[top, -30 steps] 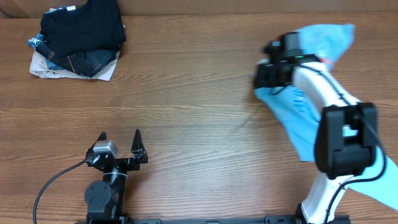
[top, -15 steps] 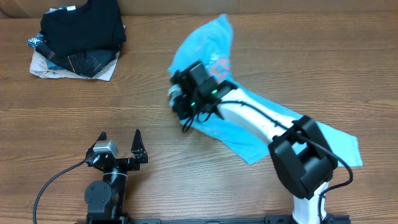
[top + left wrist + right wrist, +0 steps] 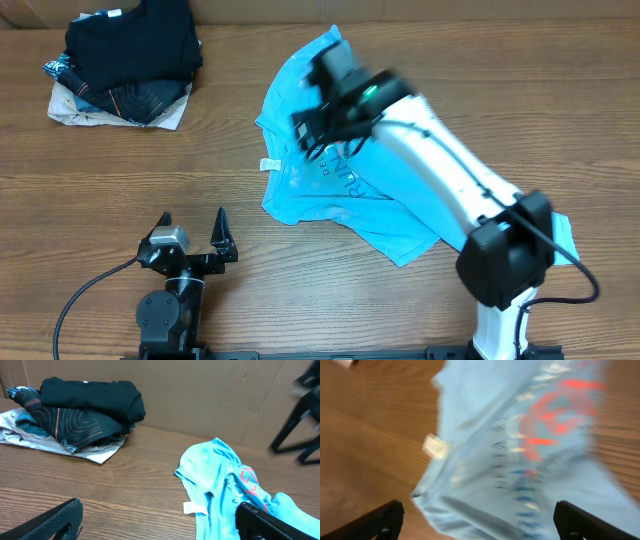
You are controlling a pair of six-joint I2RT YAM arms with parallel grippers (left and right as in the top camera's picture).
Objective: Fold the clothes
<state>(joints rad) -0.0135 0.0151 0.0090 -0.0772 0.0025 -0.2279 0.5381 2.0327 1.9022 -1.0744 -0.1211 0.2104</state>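
We see the blue T-shirt (image 3: 310,190) rumpled mid-counter (image 3: 300,300), red lettering up. R hand (image 3: 479,512) hangs over it, fingers spread, gripping nothing. L hand (image 3: 193,228) at near edge, fingers apart, empty. Dark pile (image 3: 125,55): far-left corner.

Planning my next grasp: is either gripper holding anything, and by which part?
Nothing is held. The right gripper hangs open above the sky-blue T-shirt; the left gripper is open and empty too.
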